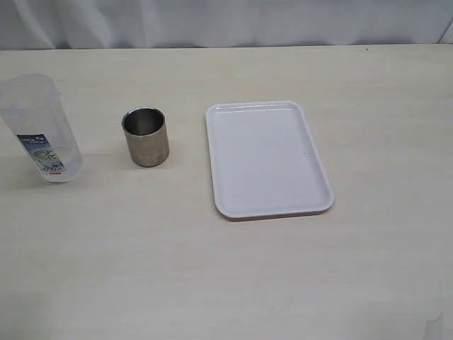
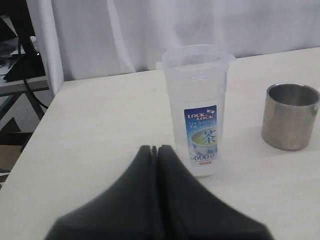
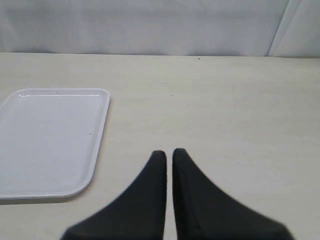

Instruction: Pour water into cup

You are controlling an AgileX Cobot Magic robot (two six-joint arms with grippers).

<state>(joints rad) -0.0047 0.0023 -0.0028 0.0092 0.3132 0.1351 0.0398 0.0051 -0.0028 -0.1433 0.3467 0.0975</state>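
A tall clear plastic container [image 1: 41, 127] with a blue-and-white label stands upright at the left of the table; the water in it is barely visible. The steel cup [image 1: 146, 137] stands upright a little to its right, empty as far as I can see. In the left wrist view the container [image 2: 197, 107] stands just beyond my left gripper [image 2: 154, 148], which is shut and empty, and the cup [image 2: 290, 116] stands off to one side. My right gripper [image 3: 169, 152] is shut and empty over bare table. Neither gripper shows in the exterior view.
A white rectangular tray [image 1: 265, 157] lies empty to the right of the cup; its corner shows in the right wrist view [image 3: 50, 140]. A white curtain runs along the table's far edge. The table's left edge is well away from the container.
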